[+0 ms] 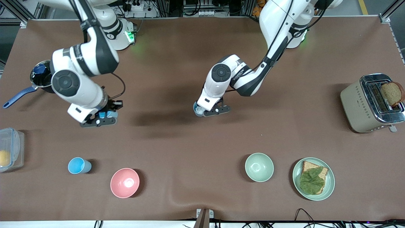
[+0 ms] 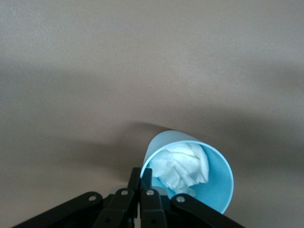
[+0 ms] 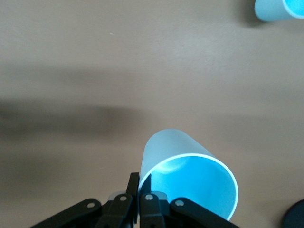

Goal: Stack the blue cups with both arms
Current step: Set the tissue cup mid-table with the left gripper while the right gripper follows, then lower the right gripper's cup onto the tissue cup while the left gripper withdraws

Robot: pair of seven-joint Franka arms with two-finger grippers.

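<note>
My left gripper point(image 1: 207, 110) is shut on the rim of a blue cup point(image 1: 198, 110) over the middle of the table. In the left wrist view the gripper point(image 2: 141, 176) pinches the cup's wall point(image 2: 216, 183), and crumpled white paper point(image 2: 183, 166) lies inside the cup. My right gripper point(image 1: 104, 117) is shut on the rim of a second blue cup point(image 1: 109, 114) toward the right arm's end. In the right wrist view the gripper point(image 3: 138, 183) pinches this empty cup point(image 3: 190, 185). A third blue cup point(image 1: 79, 165) lies on the table nearer the front camera; it also shows in the right wrist view point(image 3: 278, 8).
A pink bowl point(image 1: 124, 183), a pale green bowl point(image 1: 259, 167) and a green plate point(image 1: 297, 177) with bread and a leaf stand near the front edge. A toaster point(image 1: 364, 104) stands at the left arm's end. A pot point(image 1: 39, 79) and a plastic box point(image 1: 9, 148) are at the right arm's end.
</note>
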